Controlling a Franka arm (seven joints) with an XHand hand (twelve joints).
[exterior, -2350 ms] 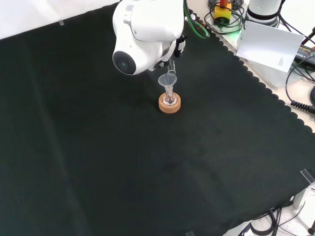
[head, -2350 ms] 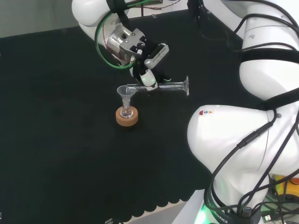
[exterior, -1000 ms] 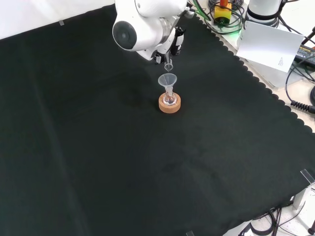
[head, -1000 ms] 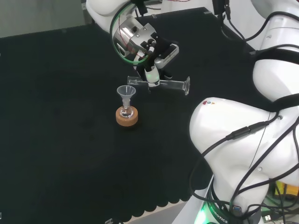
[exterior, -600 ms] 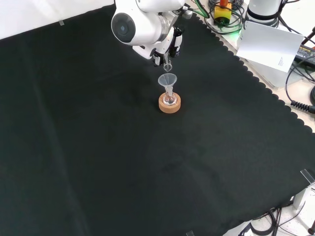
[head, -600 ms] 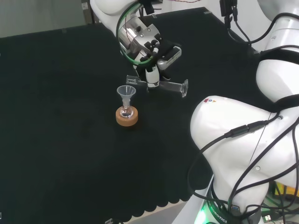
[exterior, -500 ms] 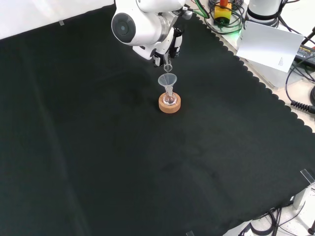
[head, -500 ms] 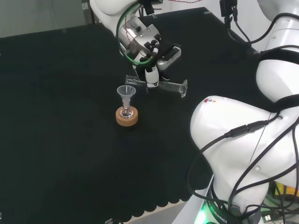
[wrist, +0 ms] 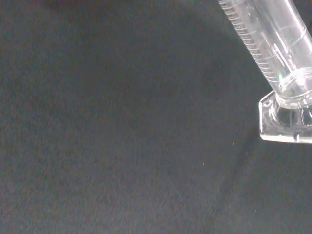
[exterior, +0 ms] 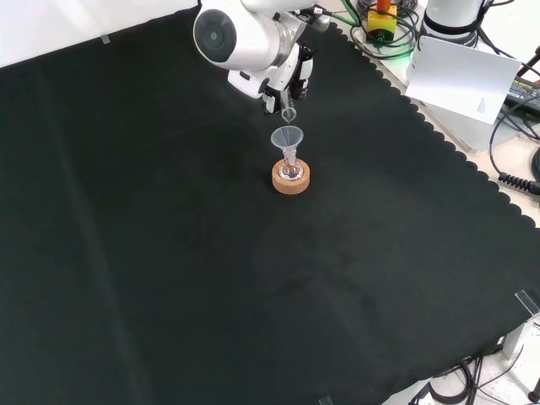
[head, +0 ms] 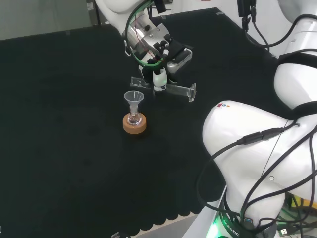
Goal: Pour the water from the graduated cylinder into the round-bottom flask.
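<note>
In the head view the hand (head: pixel 160 77) is shut on the clear graduated cylinder (head: pixel 173 89), which it holds nearly level in the air. The cylinder's mouth end points left and sits slightly higher than its foot, above and just behind the funnel (head: pixel 133 97). The funnel stands in the small round-bottom flask (head: pixel 132 119) on a cork ring (head: pixel 134 126). In the front view the cylinder's mouth (exterior: pixel 288 114) hangs just above the funnel (exterior: pixel 288 137) and the flask (exterior: pixel 290 172). The wrist view shows the cylinder's scale (wrist: pixel 265 46) and its foot (wrist: pixel 286 119) over black cloth.
The arm's white links (head: pixel 257 148) stand at the right of the head view. In the front view a white link (exterior: pixel 240 35) hangs over the hand. Cables, a white sheet (exterior: pixel 462 76) and gear lie beyond the cloth's scalloped edge.
The hand has drawn back from the funnel, and the cylinder has turned a little and is still nearly level, with the mouth slightly raised.
</note>
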